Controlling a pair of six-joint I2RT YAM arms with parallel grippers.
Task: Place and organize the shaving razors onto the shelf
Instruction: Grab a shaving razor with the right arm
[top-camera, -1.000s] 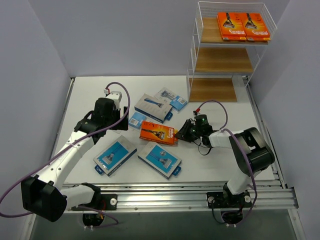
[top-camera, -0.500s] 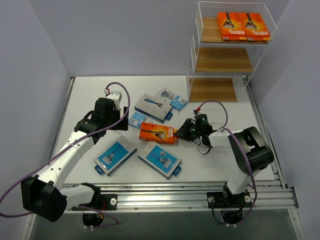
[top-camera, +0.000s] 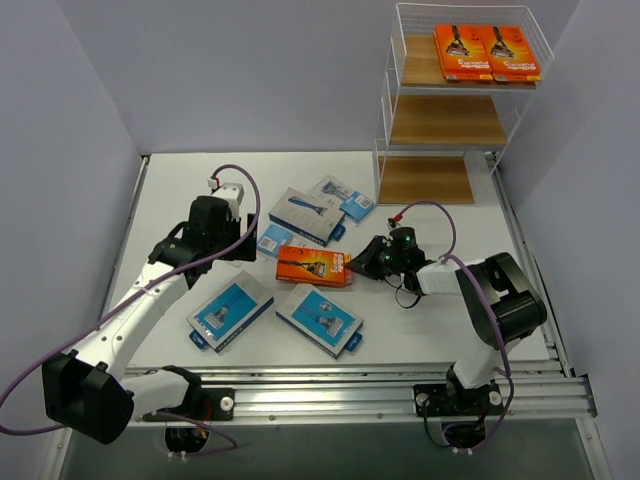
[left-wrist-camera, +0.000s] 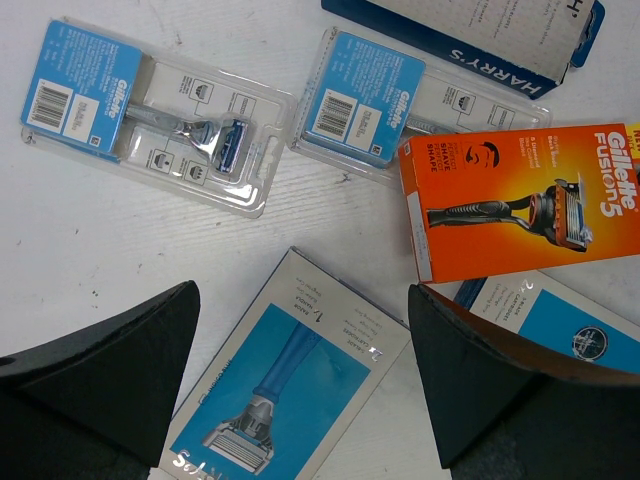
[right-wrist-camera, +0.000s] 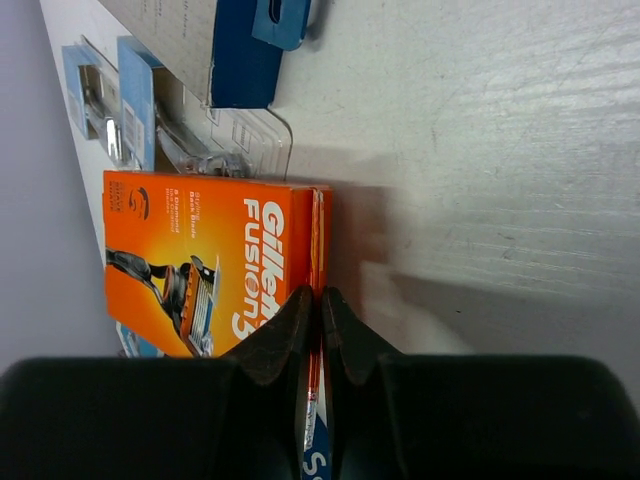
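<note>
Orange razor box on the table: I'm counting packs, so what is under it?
The orange box overlaps a blue-and-grey pack and a corner of a clear blister pack. The right tool pinches its edge. Anything fully beneath it is hidden.

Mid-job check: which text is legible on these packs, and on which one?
"Gillette Fusion5": orange cardboard razor box.
"HARRY'S": dark-blue-and-grey cardboard box.
"Gillette": blue card of clear plastic blister pack, and of its neighbour.
Too small to read: fine print, barcode digits, the two orange boxes on the white wire shelf.
</note>
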